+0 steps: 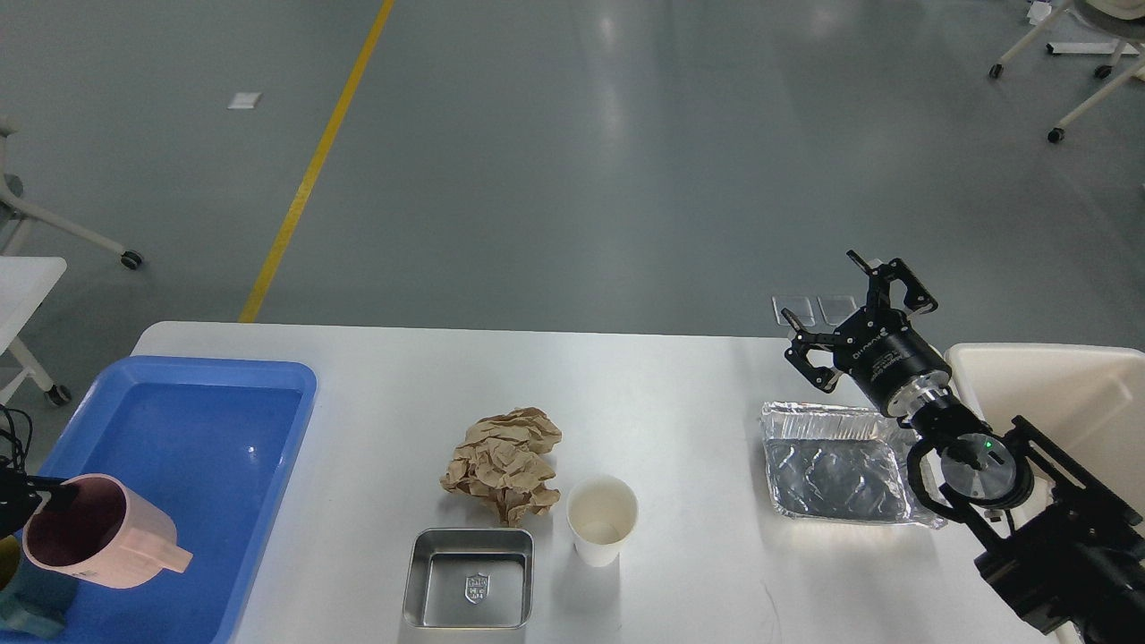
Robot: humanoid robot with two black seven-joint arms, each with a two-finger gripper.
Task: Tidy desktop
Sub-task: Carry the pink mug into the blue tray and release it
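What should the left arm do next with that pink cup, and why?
Probably lower the pink cup into the blue tray and let go: the left gripper holds it by the rim right over the tray, tilted.

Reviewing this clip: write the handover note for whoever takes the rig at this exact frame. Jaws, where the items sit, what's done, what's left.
Right gripper: jaws open, empty, raised above the far edge of the desktop behind the foil tray.
Left gripper: at the left edge, shut on the rim of the pink cup, held over the blue tray.
On the desktop: crumpled brown paper, white paper cup, steel tin, foil tray.
Cream bin: at the right; nothing seen inside.
Done: pink cup picked up.
Left: probably set the cup down and clear the other four items.
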